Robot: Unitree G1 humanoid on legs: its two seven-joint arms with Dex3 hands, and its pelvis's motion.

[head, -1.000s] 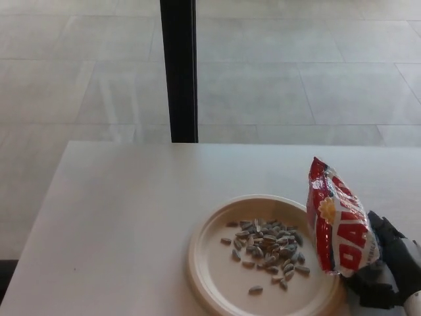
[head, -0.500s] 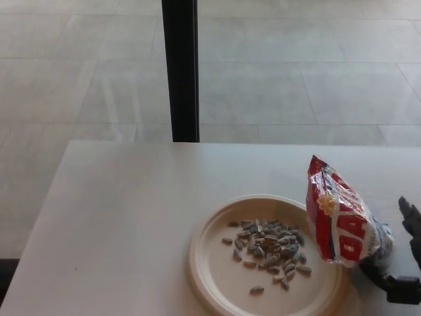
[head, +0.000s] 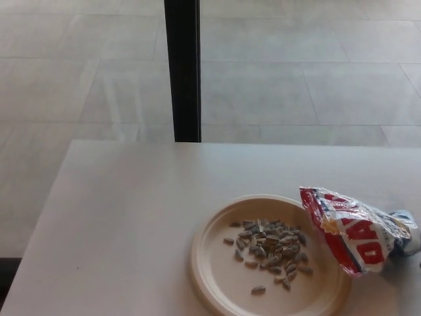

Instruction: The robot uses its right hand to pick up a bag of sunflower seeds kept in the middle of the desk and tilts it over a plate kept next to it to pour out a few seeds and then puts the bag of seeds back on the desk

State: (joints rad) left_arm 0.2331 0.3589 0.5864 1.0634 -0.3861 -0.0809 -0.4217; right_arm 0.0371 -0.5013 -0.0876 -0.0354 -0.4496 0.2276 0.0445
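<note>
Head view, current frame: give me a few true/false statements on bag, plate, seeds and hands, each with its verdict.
1. The bag of sunflower seeds lies tipped over on its side. True.
2. The robot's right hand grips the bag. False: no hand is in view, and the bag lies free.
3. A pile of sunflower seeds sits on the plate. True.
4. The bag lies at the plate's left edge. False: it is at the right edge, its red end overlapping the rim.
5. The plate is on the white desk. True.
6. The black post stands on the desk. False: it rises from the floor behind the desk.
</note>
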